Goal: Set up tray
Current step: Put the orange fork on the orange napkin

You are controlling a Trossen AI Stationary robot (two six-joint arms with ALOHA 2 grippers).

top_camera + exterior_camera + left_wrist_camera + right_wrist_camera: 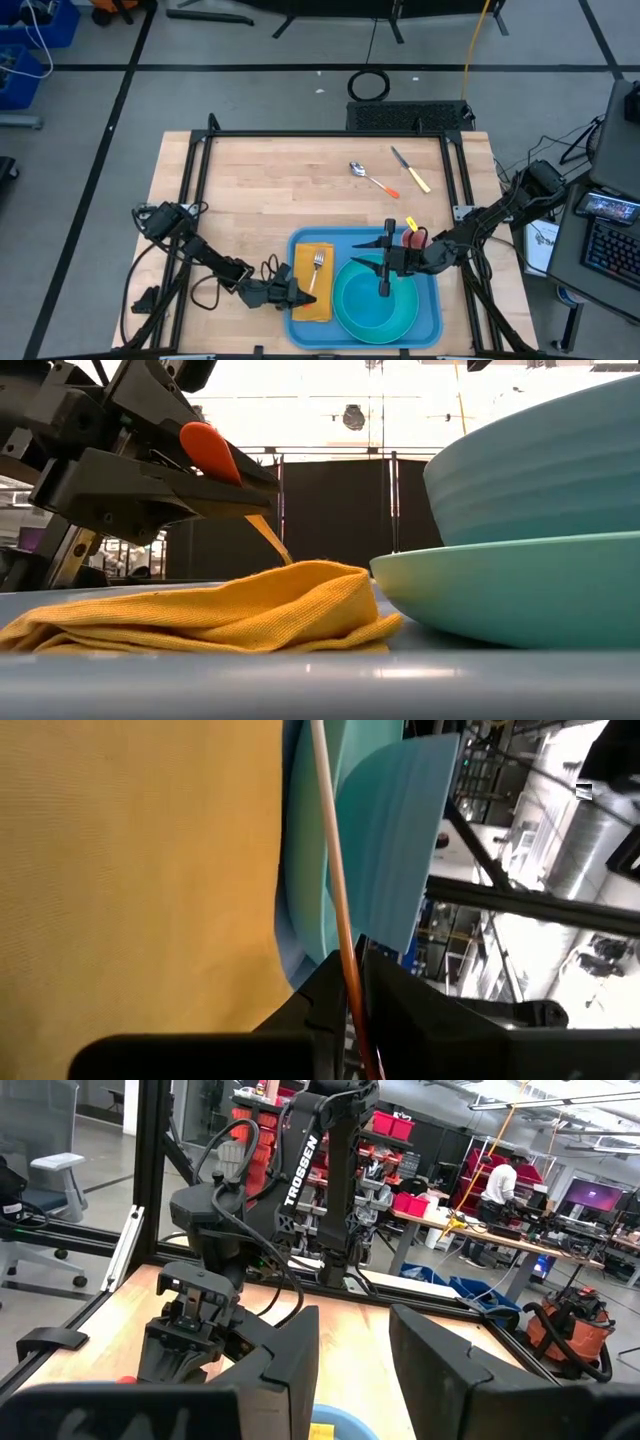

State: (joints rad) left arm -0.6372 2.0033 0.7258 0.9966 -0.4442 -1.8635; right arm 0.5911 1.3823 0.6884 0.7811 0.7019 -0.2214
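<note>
1. The tray (432, 310) sits at the counter's (280, 190) near edge, roughly 6 o'clock in the high view, long axis running 9 to 3.
2. On the tray: a folded yellow napkin (313, 292) at its 9 o'clock end, with a fork (318, 268) on top, tines toward 12. A teal plate (372, 312) with a bowl on it fills the middle and 3 o'clock part.
3. Left end effector (296, 296) is at the tray's 9 o'clock rim, over the napkin's edge, clenched on the fork's orange handle (205, 448); the low view shows the handle between the fingers, and the shaft (335, 870) runs out past them in the left wrist view.
4. Right end effector (385, 262) hovers over the bowl's 12 o'clock rim, fingers (295, 1355) parted and holding nothing.
5. Off the tray: a spoon (368, 177) and a knife (411, 170) lie on bare counter toward 12 o'clock, well apart from the tray, their long axes slanting 10 to 4.
6. Judgement: the fork looks nearly placed. The knife and spoon lie 12 o'clock from the right end effector, which is the nearer one; a grasp would have to close across those slanted handles.
</note>
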